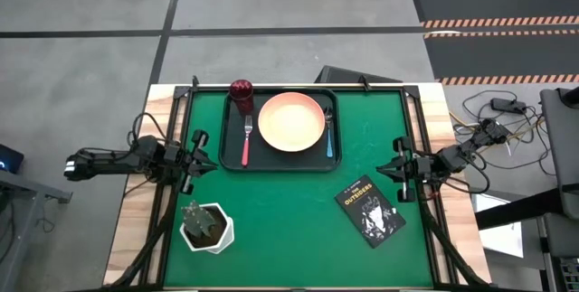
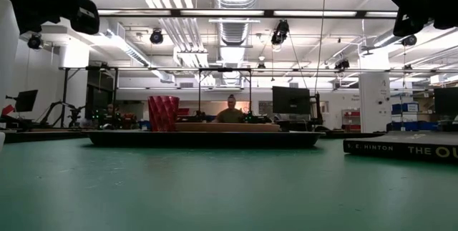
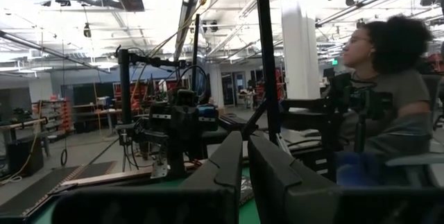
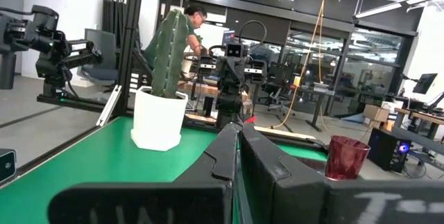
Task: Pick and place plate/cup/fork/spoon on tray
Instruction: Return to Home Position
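1. the black tray [image 1: 231, 161] sits at the far middle of the green table [image 1: 298, 229], and all four pieces are on it.
2. the peach plate [image 1: 291, 121] lies in the tray's middle; from the low camera it shows as a thin tan band [image 2: 227, 126] above the tray rim [image 2: 204, 139].
3. the dark red cup [image 1: 241, 92] stands upright in the tray's far left corner, just beside the plate.
4. the fork [image 1: 246, 138] with its pink handle lies left of the plate, the blue-handled spoon [image 1: 329, 135] right of it, both lengthwise.
5. the left gripper [image 1: 204, 155] waits at the table's left edge, holding nothing, its fingers [image 3: 222, 165] nearly together with only a thin gap.
6. the right gripper [image 1: 393, 171] waits at the right edge, empty too, fingers [image 4: 225, 153] pressed close.
7. a white pot with a cactus [image 1: 207, 227] stands near the left front; a black book [image 1: 370, 211] lies toward the right front.
8. a person [image 3: 385, 92] sits beyond the table.
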{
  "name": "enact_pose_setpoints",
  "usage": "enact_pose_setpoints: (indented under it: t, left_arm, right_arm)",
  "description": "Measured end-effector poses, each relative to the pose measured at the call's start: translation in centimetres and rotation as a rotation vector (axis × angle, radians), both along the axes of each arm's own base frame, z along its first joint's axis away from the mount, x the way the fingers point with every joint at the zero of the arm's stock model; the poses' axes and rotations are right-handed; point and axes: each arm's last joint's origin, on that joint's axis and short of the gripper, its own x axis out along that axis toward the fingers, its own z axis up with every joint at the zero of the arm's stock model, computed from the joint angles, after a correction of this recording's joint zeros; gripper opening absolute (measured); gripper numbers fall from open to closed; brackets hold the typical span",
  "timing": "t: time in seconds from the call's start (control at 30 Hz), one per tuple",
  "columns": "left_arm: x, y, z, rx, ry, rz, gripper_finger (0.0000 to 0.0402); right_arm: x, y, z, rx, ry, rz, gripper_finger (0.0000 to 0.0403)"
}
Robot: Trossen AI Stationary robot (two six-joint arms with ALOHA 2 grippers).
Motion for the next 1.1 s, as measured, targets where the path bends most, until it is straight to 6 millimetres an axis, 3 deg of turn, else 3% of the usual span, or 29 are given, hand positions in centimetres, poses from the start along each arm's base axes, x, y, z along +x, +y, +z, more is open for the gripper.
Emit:
enact_pose_setpoints:
  t: [1.1]
  left_arm:
    - [0.80, 0.02, -0.77, -0.003, 0.093, 0.000, 0.0008]
  right_arm:
    - [0.01, 0.01, -0.01, 0.000, 0.001, 0.000, 0.0009]
